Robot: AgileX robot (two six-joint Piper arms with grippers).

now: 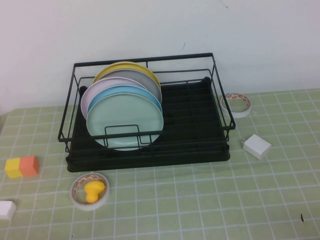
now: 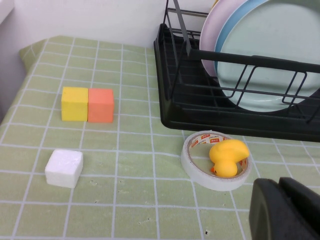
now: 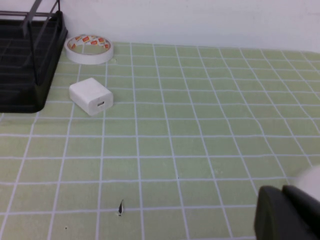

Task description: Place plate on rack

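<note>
The pale mint-green plate stands upright at the front of a row of plates in the black wire rack. It also shows in the left wrist view, behind the rack's front wires. My left gripper is shut and empty, high over the table near the rack's front left corner. My right gripper is shut and empty, over the table right of the rack. Neither arm shows in the high view.
Behind the mint plate stand sky-blue, lilac-pink, grey and yellow plates. A tape roll holding a yellow duck lies before the rack. Yellow and orange blocks and a white block sit left. A tape roll and white charger sit right.
</note>
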